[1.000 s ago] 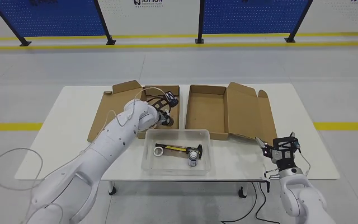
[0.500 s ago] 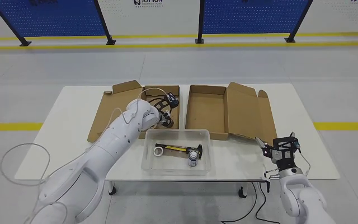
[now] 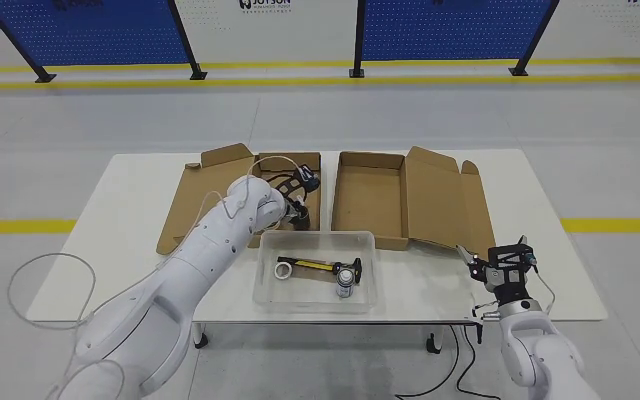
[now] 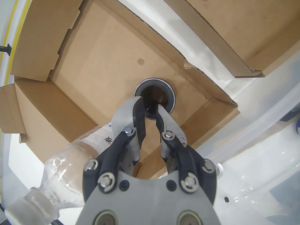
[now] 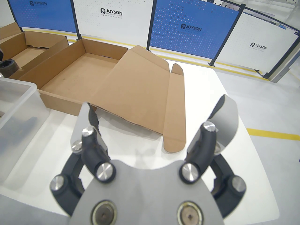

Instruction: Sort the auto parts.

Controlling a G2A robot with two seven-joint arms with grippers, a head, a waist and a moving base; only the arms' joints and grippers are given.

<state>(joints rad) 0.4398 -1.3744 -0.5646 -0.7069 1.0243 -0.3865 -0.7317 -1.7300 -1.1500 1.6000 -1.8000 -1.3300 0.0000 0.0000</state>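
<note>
White table [image 3: 130, 200], grey floor [image 3: 320, 115] w/ yellow lines, blue/white panels [image 5: 194, 19] behind. My L gripper [image 4: 148, 103] pinches black ring [image 4: 171, 92] by its rim inside left cardboard box [image 4: 98, 54], near a corner. R gripper [image 5: 155, 111] is wide open, empty, over the table.

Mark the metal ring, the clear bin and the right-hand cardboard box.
metal ring [image 4: 153, 80]: left wrist view, on its rim.
clear bin [image 3: 315, 236]: top view, on its far rim.
right-hand cardboard box [image 3: 368, 200]: top view, on its bare floor.

White table [image 3: 130, 235], left cardboard box [image 3: 185, 212], right cardboard box [image 3: 370, 200], clear bin [image 3: 368, 291]
</note>
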